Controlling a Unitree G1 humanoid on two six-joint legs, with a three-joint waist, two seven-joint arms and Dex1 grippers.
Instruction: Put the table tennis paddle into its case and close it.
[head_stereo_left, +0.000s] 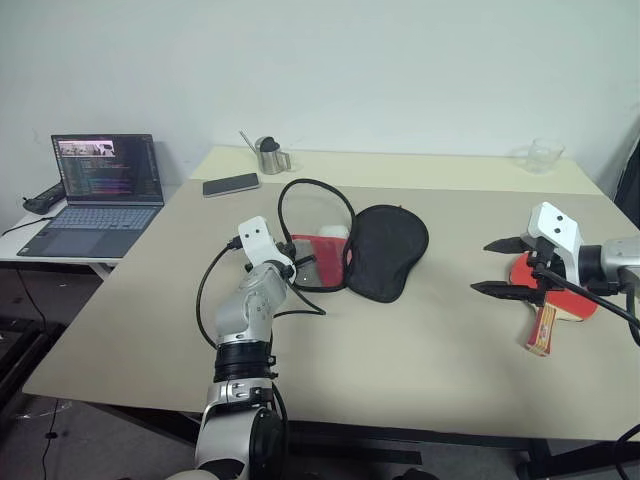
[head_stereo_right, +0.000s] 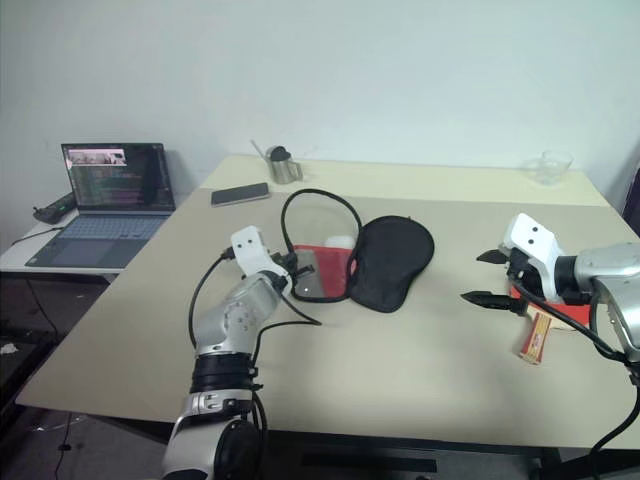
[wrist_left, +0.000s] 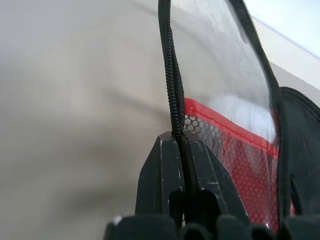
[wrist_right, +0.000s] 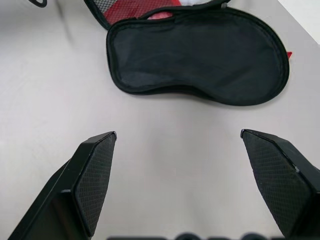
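The case (head_stereo_left: 388, 250) lies open mid-table, its black half flat. Its red side with the mesh pocket (head_stereo_left: 316, 262) faces my left gripper. My left gripper (head_stereo_left: 296, 264) is shut on the case's black zipper edging (wrist_left: 173, 95), which rises in a loop (head_stereo_left: 316, 184) above the table. The left wrist view shows both fingers (wrist_left: 161, 170) pressed together on that edging. The table tennis paddle (head_stereo_left: 573, 306) lies flat at the right, its striped handle (head_stereo_left: 541, 329) pointing toward the near edge. My right gripper (head_stereo_left: 483, 267) hovers open just left of it, partly covering the red blade, holding nothing.
A phone (head_stereo_left: 231, 184) and a metal cup (head_stereo_left: 269, 155) sit at the back left. A clear cup (head_stereo_left: 543, 155) stands at the back right. An open laptop (head_stereo_left: 100, 195) rests on a low side table to the left.
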